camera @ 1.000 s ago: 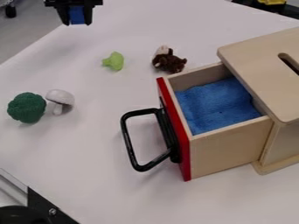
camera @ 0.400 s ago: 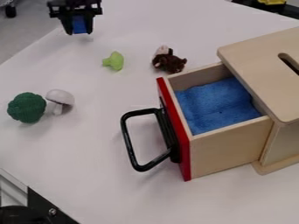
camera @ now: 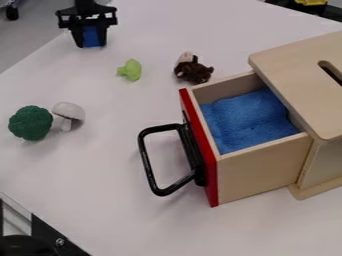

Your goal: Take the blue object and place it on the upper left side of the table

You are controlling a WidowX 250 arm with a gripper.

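White bench [camera: 113, 167], blue obj [camera: 93, 37] pinched in my end effector [camera: 92, 44] at its upper left rn, so placing step imo: next I'd ease down til contact, then let go.

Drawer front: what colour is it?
The drawer front is red, seen best in the camera view.

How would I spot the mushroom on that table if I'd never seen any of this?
Find the big wooden box with its drawer pulled out, then look left past the black handle. The mushroom sits right beside the dark green broccoli; it is the pale one, with a rounded cap on a short stem.
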